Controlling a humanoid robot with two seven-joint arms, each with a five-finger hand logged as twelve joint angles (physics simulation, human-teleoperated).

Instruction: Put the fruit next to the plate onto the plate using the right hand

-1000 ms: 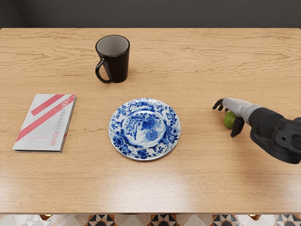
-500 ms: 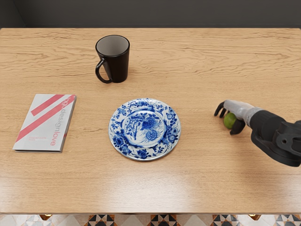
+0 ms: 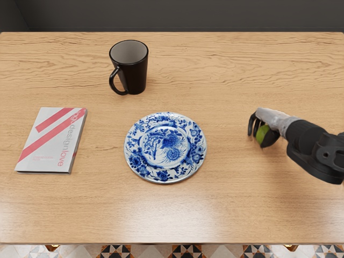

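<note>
Grasp closes on the green fruit (image 3: 262, 135)
The right hand (image 3: 265, 124) has curled its fingers around it; the carry to the plate (image 3: 130, 141) remains.

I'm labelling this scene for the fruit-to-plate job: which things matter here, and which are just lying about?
Part of the job: fruit, plate, right hand curled around the fruit.
Just lying about: mug, book.

Fingers (image 3: 251, 127) closed round fruit (image 3: 262, 134), right side of table (image 3: 242, 215). Plate (image 3: 165, 147) well left of fingers, mid-table. Mug (image 3: 129, 66) farther left and behind, back of plate. Book (image 3: 52, 138) farthest left, beyond plate.
</note>
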